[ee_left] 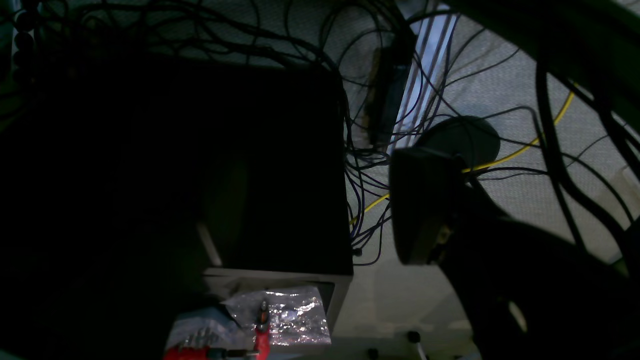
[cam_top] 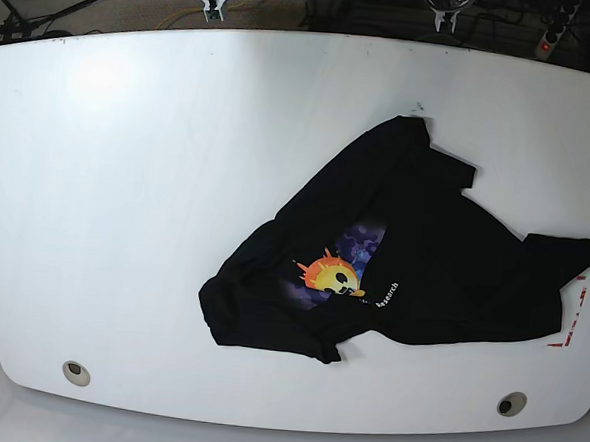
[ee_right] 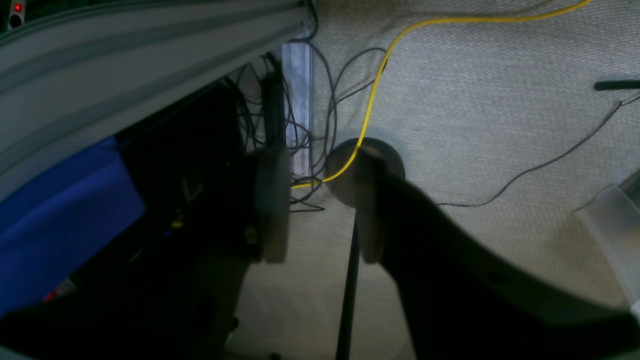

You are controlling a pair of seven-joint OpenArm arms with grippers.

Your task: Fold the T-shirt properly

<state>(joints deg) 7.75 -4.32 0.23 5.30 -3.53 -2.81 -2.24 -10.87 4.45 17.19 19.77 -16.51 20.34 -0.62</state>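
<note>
Off the table (cam_top: pixel 128 171), both grippers hang empty over floor.

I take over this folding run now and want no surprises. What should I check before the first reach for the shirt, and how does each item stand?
1. T-shirt fully on the table: ok.
2. Shirt spread flat: not ok, crumpled, part folded over the print.
3. Arms clear of the tabletop: ok, none over it in the base view.
4. Left gripper empty, jaws apart: ok.
5. Right gripper empty, jaws apart: ok.
6. Sleeves and hem located: cannot tell.
</note>
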